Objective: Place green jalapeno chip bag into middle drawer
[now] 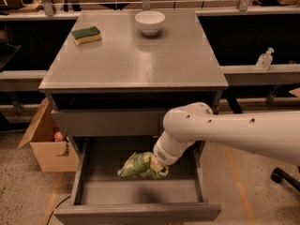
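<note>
Hanging inside the open middle drawer (136,212), below the front edge of the tabletop (140,64), the green jalapeno chip bag (137,166) is being held by the gripper (161,166), whose jaws are clamping its right end, while a sponge (86,35) is lying near the back-left corner and a bowl (149,21) by the back edge

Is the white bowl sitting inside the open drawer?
No, the bowl stands on the cabinet top, while the end effector is down in the drawer at the chip bag.
</note>
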{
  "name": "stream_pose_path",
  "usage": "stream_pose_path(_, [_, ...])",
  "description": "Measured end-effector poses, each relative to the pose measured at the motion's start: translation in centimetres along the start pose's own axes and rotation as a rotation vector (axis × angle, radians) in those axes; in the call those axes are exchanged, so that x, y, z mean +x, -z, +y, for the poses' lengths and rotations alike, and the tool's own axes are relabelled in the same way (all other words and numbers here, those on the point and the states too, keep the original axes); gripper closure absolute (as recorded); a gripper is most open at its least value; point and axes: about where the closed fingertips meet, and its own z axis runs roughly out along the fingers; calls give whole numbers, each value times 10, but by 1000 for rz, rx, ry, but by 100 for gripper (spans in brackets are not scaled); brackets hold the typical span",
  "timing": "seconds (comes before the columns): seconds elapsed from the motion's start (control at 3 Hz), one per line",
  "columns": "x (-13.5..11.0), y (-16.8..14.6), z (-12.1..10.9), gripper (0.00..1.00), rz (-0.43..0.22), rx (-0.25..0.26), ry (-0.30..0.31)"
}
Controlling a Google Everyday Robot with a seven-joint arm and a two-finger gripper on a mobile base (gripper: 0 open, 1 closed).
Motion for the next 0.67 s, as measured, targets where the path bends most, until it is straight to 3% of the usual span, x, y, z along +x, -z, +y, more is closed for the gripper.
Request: stream_pose_path(0.67, [-1, -67, -31, 100, 16, 15, -103])
